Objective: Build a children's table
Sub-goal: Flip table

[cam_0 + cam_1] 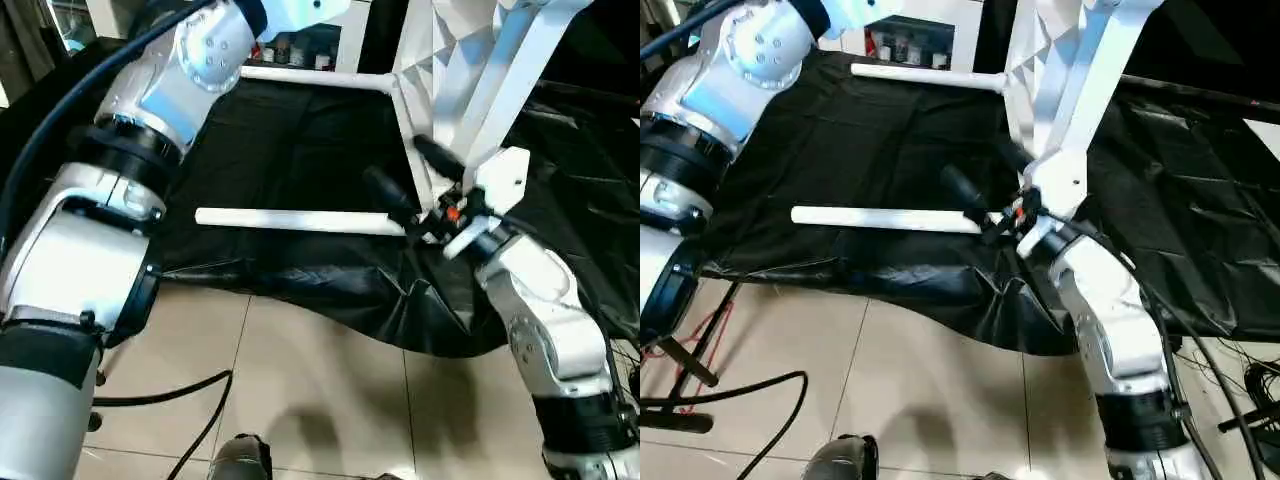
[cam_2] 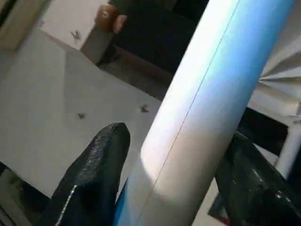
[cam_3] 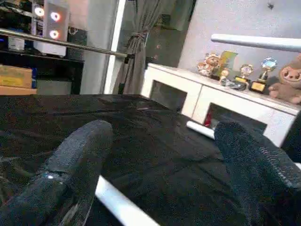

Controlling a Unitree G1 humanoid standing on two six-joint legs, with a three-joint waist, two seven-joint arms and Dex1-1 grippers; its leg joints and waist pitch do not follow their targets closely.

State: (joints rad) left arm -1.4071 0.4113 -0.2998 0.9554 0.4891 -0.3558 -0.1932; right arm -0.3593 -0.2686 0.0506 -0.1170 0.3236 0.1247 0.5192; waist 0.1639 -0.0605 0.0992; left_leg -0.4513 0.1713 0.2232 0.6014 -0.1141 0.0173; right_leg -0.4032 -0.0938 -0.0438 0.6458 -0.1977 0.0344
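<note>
- The white tabletop (image 1: 430, 60) stands tipped up on the black-draped work table (image 1: 290, 150), at about 1 o'clock in the head views, its ribbed underside showing.
- Two white tube legs stick out of the tabletop toward 9 o'clock: the far leg (image 1: 315, 77) runs level near the table's back edge, and the near leg (image 1: 295, 220) lies low over the black cloth near its front edge.
- The tabletop's edge (image 1: 520, 70) slants from 12 o'clock down toward the right gripper.
- The right gripper (image 1: 415, 180) sits by the tabletop's lower corner, where the near leg meets it. Its two black fingers (image 1: 390, 195) are spread apart and grasp nothing; in the right wrist view the near leg (image 3: 120, 205) passes between and beyond them, untouched.
- The left gripper (image 2: 174, 188) is seen in the left wrist view, with a white tube leg (image 2: 202, 108) lying between its fingers (image 2: 94, 174). One finger stands clear of the tube with a gap; the other is just beside it, and I cannot tell whether it touches, so I cannot tell if this leg is grasped.
- The left arm (image 1: 170, 80) reaches up toward 12 o'clock.
- Pale floor tiles (image 1: 300, 390) lie below the table's front edge, with black cables (image 1: 190, 410) across them.
</note>
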